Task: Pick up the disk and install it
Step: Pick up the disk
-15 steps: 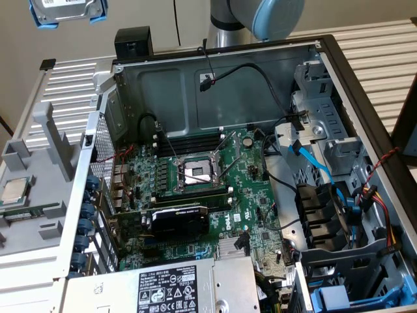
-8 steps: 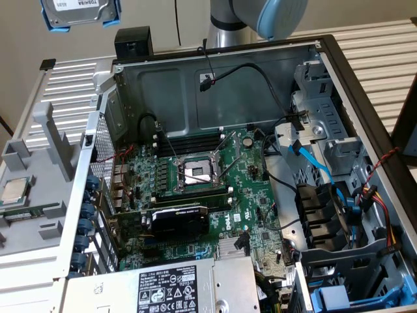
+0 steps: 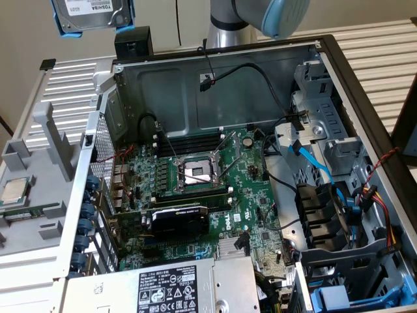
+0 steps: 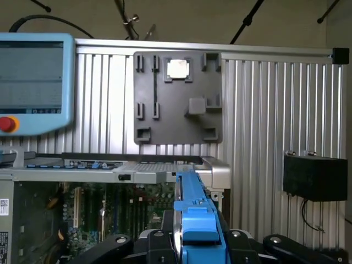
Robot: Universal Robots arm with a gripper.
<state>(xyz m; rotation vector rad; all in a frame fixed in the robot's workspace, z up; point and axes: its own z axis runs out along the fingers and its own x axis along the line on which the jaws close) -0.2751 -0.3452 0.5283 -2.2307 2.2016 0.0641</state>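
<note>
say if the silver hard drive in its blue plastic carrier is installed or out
Out: the blue-framed silver hard drive is held up outside the open computer case, clamped in the gripper.

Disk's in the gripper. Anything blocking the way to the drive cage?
Nothing solid: the silver hard drive in its blue carrier, clamped in the gripper, hangs above the open case's corner. A blue cable and black wires lie by the grey drive cage.

The rectangular silver metal disk [image 3: 91, 10] carried a white printed label inside a bright blue plastic frame. The gripper [image 4: 197, 241] was black. The flat circuit-covered motherboard [image 3: 254, 215] was green, and the metal power-supply box [image 3: 234, 287] was grey with a black-and-white label. The ribbed aluminium table [image 4: 275, 110] ran in silver stripes, and its moulded plastic tray [image 4: 176, 110] was dark grey.
</note>
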